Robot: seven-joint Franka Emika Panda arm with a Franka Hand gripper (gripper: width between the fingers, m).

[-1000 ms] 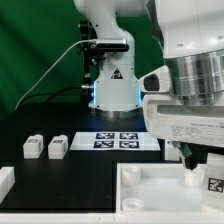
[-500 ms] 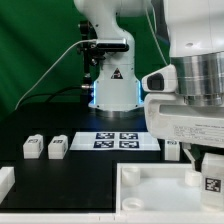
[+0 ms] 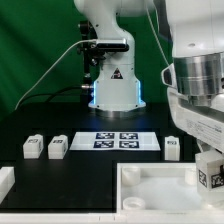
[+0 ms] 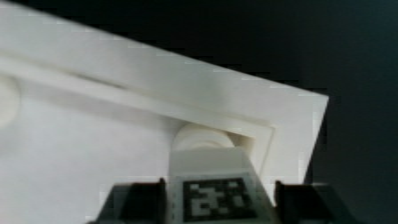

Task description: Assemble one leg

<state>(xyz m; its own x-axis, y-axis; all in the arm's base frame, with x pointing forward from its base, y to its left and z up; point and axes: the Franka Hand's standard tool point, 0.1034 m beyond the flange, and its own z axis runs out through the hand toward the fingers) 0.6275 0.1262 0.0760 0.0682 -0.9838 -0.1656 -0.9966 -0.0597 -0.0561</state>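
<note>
My gripper [image 3: 209, 172] is shut on a white leg [image 3: 208, 177] with a black-and-white tag, at the exterior view's right edge over the near right corner of the large white tabletop [image 3: 160, 190]. In the wrist view the held leg [image 4: 212, 178] stands between my dark fingers [image 4: 135, 203], its round end at the tabletop's corner [image 4: 267, 140]; whether it touches the corner I cannot tell. Three more legs lie on the black table: two at the exterior view's left [image 3: 33, 147] [image 3: 57, 147] and one at the right [image 3: 172, 148].
The marker board [image 3: 116, 140] lies flat in front of the arm's base [image 3: 112, 90]. A white part [image 3: 5, 180] sits at the left edge of the exterior view. A green backdrop stands behind.
My gripper with the leg has moved toward the exterior view's right, uncovering the leg lying at the right of the marker board.
</note>
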